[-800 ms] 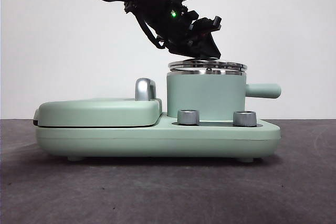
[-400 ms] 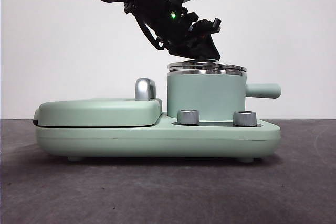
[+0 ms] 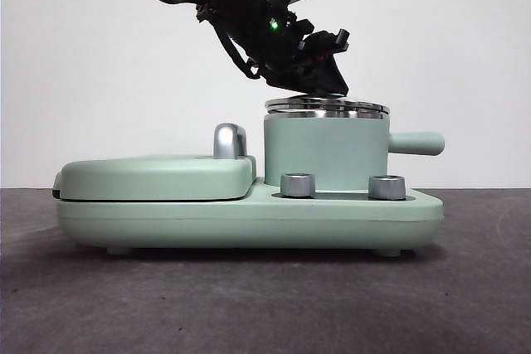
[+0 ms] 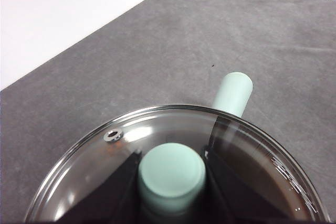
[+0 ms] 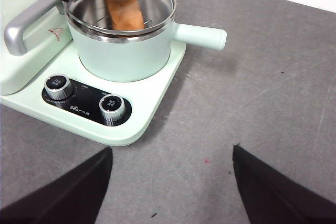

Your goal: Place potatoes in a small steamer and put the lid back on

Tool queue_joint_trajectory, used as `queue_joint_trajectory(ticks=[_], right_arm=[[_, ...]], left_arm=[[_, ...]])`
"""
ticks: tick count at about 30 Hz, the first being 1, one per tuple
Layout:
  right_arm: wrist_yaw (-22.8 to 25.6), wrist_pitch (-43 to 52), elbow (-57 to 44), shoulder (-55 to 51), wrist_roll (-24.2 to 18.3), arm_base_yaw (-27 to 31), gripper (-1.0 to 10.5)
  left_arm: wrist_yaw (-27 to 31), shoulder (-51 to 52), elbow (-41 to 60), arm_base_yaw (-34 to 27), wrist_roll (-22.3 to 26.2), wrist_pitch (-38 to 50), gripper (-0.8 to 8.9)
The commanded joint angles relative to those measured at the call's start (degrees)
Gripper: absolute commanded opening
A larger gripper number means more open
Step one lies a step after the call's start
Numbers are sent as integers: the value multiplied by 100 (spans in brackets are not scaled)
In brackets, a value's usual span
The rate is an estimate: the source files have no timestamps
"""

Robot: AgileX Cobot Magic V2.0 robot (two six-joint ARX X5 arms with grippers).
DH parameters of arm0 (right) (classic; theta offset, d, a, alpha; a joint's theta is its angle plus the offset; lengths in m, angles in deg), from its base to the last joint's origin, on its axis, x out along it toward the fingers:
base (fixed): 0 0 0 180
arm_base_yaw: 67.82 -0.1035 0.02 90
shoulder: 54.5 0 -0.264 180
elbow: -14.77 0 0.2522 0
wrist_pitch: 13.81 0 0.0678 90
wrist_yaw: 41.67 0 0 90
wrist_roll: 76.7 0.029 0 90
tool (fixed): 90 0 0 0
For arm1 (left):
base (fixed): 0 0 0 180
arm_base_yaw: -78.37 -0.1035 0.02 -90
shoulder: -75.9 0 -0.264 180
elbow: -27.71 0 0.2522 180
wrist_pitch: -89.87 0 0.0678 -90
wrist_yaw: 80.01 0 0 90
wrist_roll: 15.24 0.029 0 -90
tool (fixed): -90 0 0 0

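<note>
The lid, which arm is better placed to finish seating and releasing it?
Left. Its gripper already clamps the lid's knob, with the lid on the small steamer over the potato. The right gripper hangs open, away over the table.

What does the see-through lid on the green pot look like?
The lid is round clear glass with a shiny steel rim, a tiny vent hole and a mint-green knob in the middle. It sits flat on the small steamer. The left gripper is closed on the knob. The potato shows through the glass.
</note>
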Motion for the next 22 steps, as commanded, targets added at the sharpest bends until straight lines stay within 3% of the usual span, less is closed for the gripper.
queue_joint_trajectory(ticks=[1,22], right_arm=[[4,57,22,24,66,-26,354],[4,57,22,24,66,-26,354]], left_arm=[[11,-131,-146,57,17,153,14],[9,-195,188,9,-166,155,14]])
